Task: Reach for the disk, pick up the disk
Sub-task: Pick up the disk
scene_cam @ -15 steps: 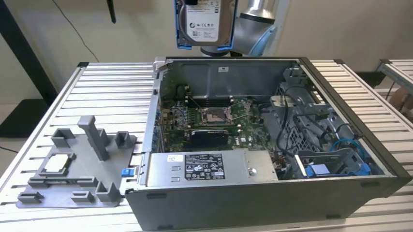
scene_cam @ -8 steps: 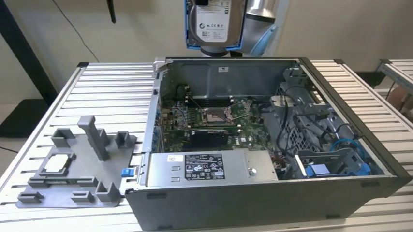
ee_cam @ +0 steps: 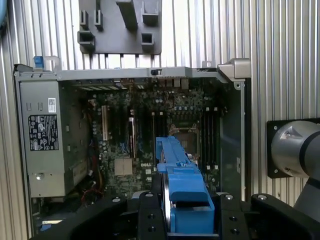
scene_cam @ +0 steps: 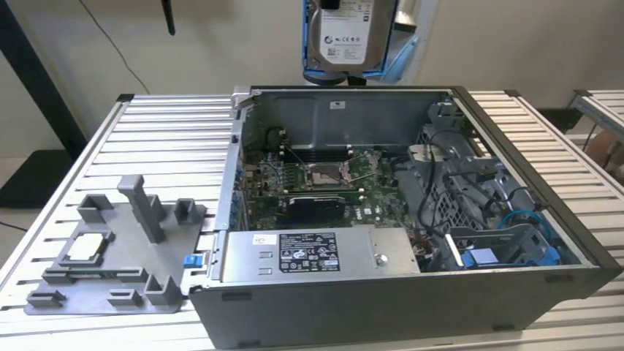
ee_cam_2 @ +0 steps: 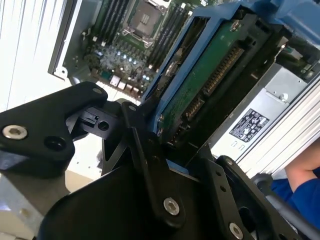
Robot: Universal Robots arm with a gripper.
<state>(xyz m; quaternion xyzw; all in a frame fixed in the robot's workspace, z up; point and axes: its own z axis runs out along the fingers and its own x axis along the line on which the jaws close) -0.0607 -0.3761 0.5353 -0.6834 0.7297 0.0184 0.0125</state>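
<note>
- The gripper [ee_cam_2: 165, 150] is clenching the disk [scene_cam: 345, 36], lifted clear above the back wall of the open computer case [scene_cam: 546, 241] in the exterior view.
- The disk is hanging upright there, white label facing the camera, blue bracket showing along its lower edge and side.
- In the second wrist view the black fingers [ee_cam_2: 145, 150] are pinching the disk [ee_cam_2: 210, 75] at its end; its green circuit-board side and connector row are facing the camera, blue bracket running along the edge.
- In the first wrist view the disk [ee_cam: 182, 192] is showing edge-on, blue bracket sticking out from between the black gripper [ee_cam: 185, 220] parts, hanging over the motherboard [ee_cam: 145, 130].
- The case is lying on its side on a slatted metal table [scene_cam: 166, 131], lid off, motherboard [scene_cam: 312, 179] and empty processor socket [scene_cam: 322, 172] exposed.
- The grey power supply [scene_cam: 312, 252] with a black label is sitting along the case's near wall in the exterior view.
- Blue cables and a blue bracket [scene_cam: 492, 259] are sitting in the case's corner at the exterior view's right.
- A grey plastic fixture [scene_cam: 117, 256] is resting on the table at the exterior view's left, beside the case, with a small square silver chip [scene_cam: 90, 245] in it.
- A person's arm in a blue sleeve [ee_cam_2: 300, 190] is showing in the second wrist view's corner.
</note>
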